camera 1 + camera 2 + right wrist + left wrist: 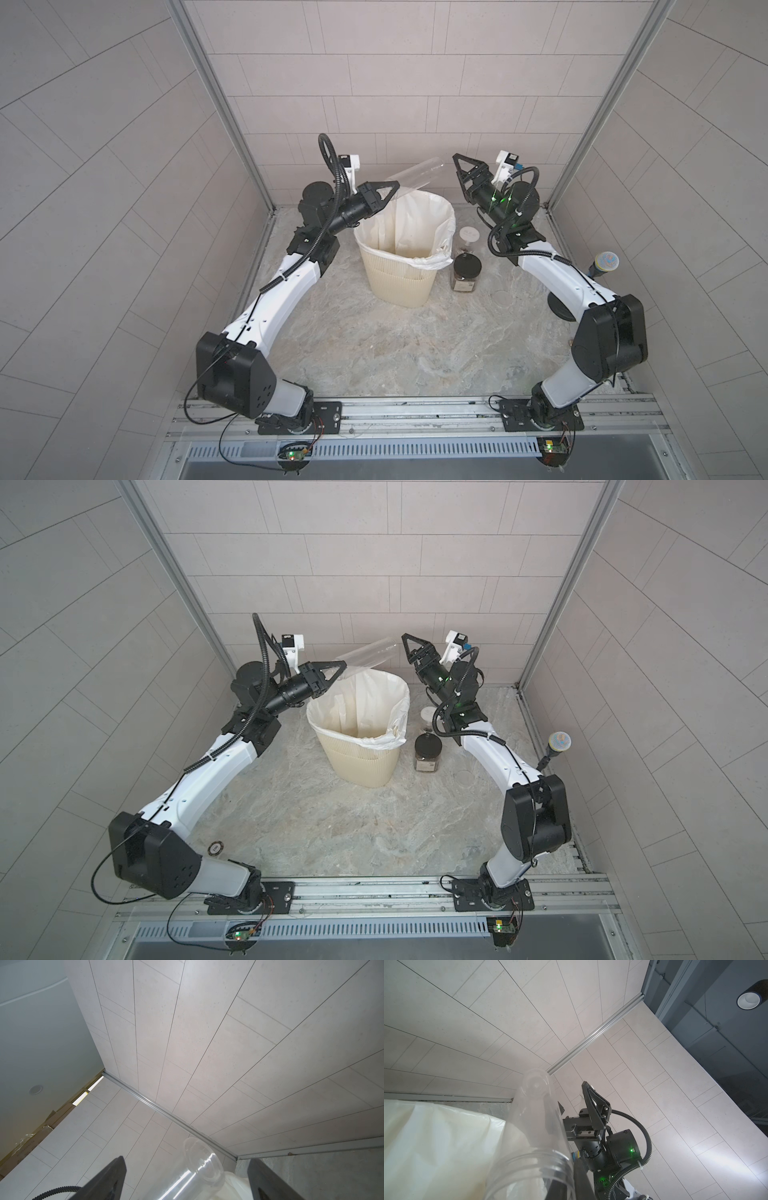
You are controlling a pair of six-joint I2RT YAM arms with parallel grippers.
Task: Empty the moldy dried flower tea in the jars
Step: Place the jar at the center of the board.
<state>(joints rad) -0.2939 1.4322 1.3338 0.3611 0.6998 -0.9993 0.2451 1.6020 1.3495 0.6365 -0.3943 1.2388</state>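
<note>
Both top views: left fingers (382, 192) clenched on the mouth end of the tall jar (415, 178), which is clear and tilted mouth-down over the lined bin (399, 278); right fingers (460, 166) spread, apart from its base. Black-lidded jar (428, 756) upright on the tabletop (332, 833) beside the bin, brown tea (426, 766) inside. Left wrist: tall jar seemingly empty. Right wrist: fingers spread, jar's base ahead of them.

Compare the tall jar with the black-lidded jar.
The tall jar is held tilted in the left gripper, mouth down over the bin; the black-lidded jar stands upright on the table. The tall jar is open and looks empty; the black-lidded jar is capped with brown tea inside. Both are clear.
</note>
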